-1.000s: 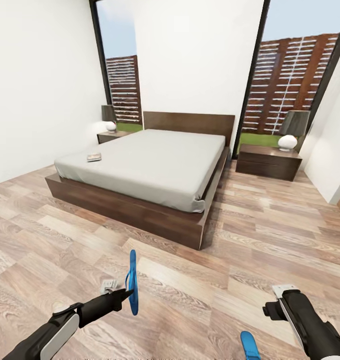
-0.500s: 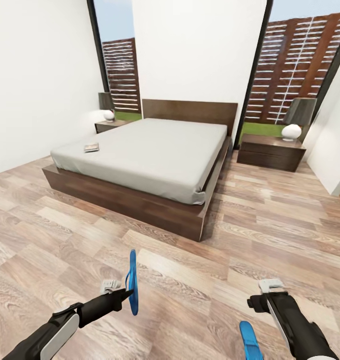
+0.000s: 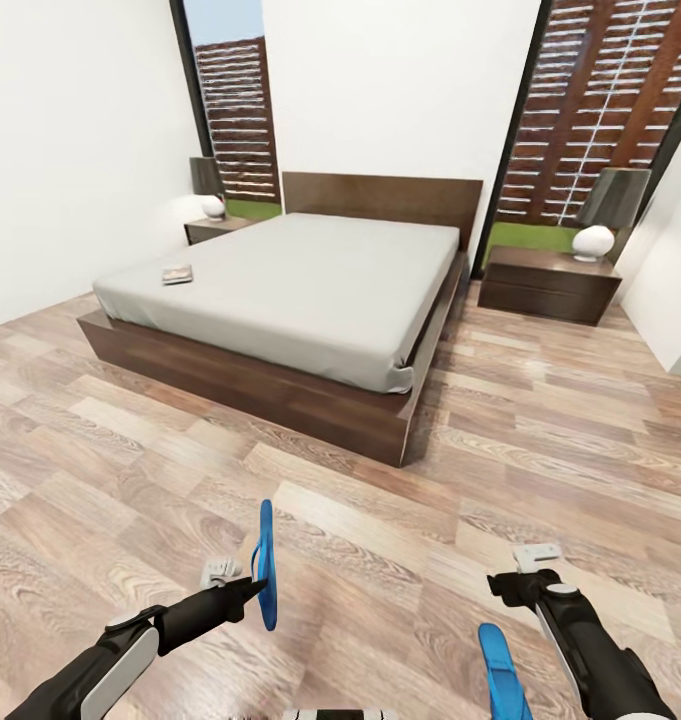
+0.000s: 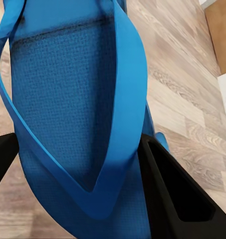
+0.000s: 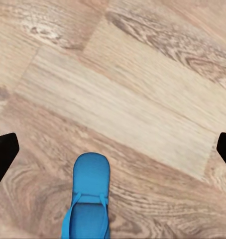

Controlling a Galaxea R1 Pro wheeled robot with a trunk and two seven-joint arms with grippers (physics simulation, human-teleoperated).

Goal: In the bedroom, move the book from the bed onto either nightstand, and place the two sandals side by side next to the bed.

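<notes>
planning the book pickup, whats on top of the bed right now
Only the book, lying flat near the corner of the grey mattress on the bed. The rest of the mattress top is bare. The space under the frame is hidden.

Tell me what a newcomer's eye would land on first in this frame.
The bright blue sandal held on edge in the left gripper, low in the head view. Next, the big grey bed ahead, a small book near its left edge. A second sandal lies on the floor by the right gripper.
</notes>
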